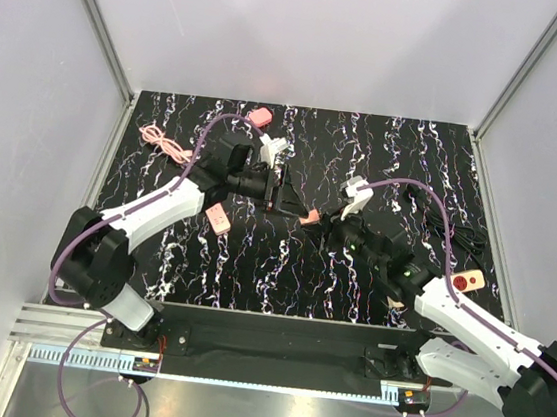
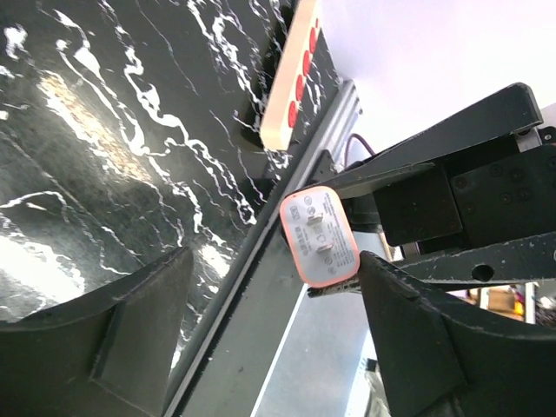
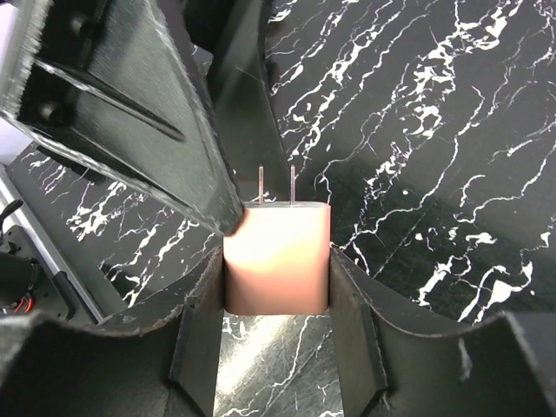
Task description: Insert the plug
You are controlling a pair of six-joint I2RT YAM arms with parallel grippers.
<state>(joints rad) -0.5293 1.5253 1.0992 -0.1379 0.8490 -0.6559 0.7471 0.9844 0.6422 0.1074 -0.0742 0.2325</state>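
The plug point(image 3: 278, 256) is a small pinkish-red rounded block with two metal prongs pointing away from my right wrist camera. My right gripper point(image 3: 278, 265) is shut on its sides and holds it above the black marble table point(image 1: 386, 150). In the left wrist view the plug point(image 2: 320, 236) shows its pronged face. My left gripper point(image 2: 274, 300) is open around it, and its right finger point(image 2: 417, 321) touches the plug's lower corner. From above, both grippers meet mid-table at the plug point(image 1: 309, 216). The beige strip with red sockets point(image 2: 291, 82) lies by the table's right edge point(image 1: 468, 283).
A coiled pink cable point(image 1: 160, 140) lies at the back left, a pink adapter point(image 1: 260, 117) at the back and a small pinkish block point(image 1: 218, 219) beside the left arm. A black cord point(image 1: 466, 240) runs near the strip. The metal rail point(image 1: 275, 329) borders the near edge.
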